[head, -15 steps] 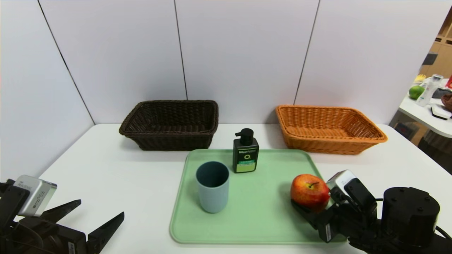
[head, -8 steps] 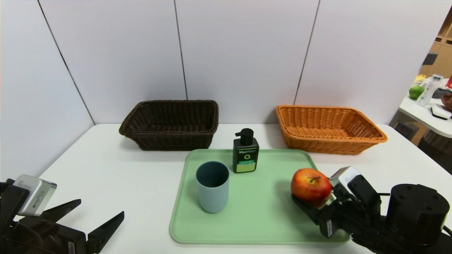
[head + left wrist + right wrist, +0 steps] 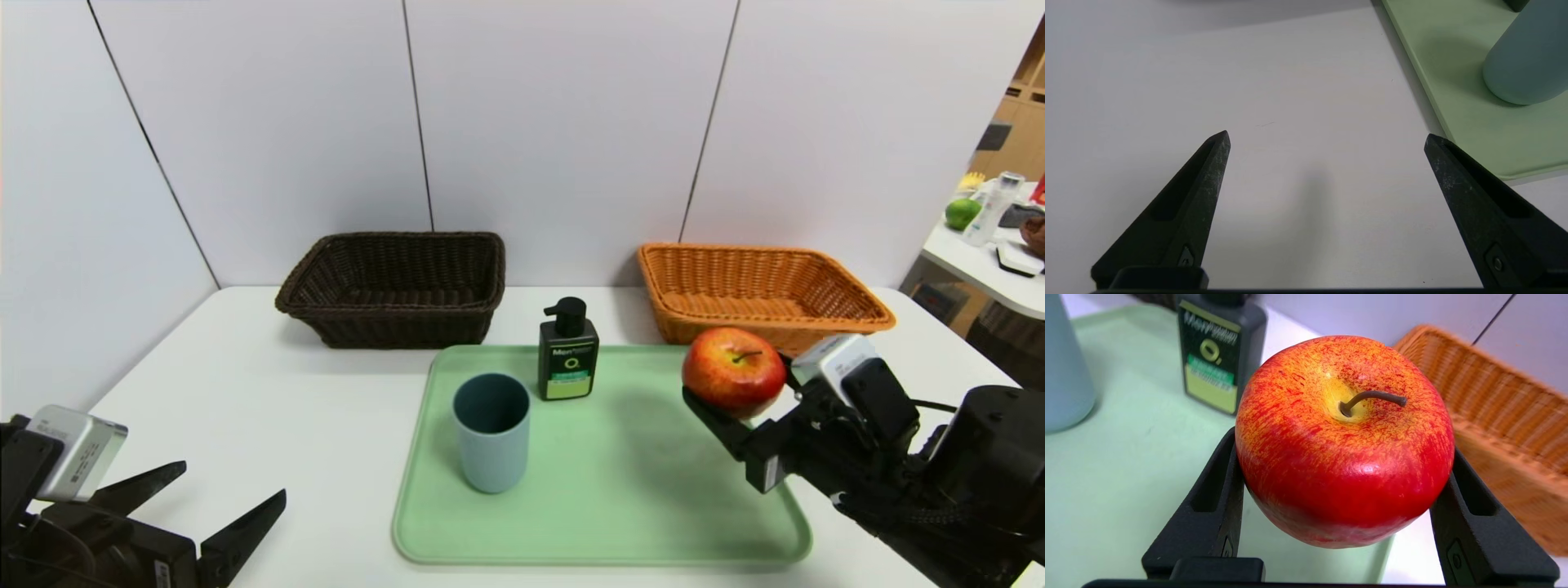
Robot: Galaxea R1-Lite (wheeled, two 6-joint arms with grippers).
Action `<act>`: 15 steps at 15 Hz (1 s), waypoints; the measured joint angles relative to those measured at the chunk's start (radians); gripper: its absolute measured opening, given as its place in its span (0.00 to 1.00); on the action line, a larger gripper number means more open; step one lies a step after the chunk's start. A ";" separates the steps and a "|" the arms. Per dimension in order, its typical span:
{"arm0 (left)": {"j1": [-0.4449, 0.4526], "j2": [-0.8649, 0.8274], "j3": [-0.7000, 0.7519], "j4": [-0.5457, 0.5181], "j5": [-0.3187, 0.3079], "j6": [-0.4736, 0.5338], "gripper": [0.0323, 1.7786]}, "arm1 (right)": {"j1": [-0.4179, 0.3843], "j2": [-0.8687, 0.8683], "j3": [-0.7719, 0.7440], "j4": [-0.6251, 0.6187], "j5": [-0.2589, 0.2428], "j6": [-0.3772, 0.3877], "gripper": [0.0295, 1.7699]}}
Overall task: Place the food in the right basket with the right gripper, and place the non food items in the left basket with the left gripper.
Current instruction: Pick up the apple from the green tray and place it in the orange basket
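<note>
Aloft, apple (image 3: pixel 732 371) clamped in right gripper (image 3: pixel 739 392); "Men"-labelled bottle (image 3: pixel 568 355) upright behind.

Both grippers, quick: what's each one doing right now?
Left gripper: open, empty, over the white table.
Right gripper: closed on the apple, holding it above the tray.

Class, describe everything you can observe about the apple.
The apple is round and glossy, red with yellow-orange streaks, its thin brown stem curving from a yellowish hollow. It looks whole. Stem end up, it hangs above the green tray, short of the orange basket, gripped on opposite sides by the right claw.
</note>
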 joint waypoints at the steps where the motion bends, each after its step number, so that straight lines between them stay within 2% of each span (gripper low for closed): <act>1: 0.000 0.000 0.000 0.000 0.000 0.000 0.95 | -0.010 -0.014 -0.020 0.024 0.000 -0.004 0.69; 4: -0.001 0.000 -0.001 0.000 -0.001 -0.002 0.95 | -0.033 -0.084 -0.109 0.168 0.000 -0.010 0.69; 7: -0.001 0.000 -0.004 -0.002 -0.001 -0.003 0.95 | -0.061 -0.169 -0.223 0.389 0.007 -0.009 0.69; 15: -0.001 -0.001 -0.010 -0.002 -0.003 -0.006 0.95 | -0.207 -0.216 -0.494 0.651 0.059 -0.024 0.69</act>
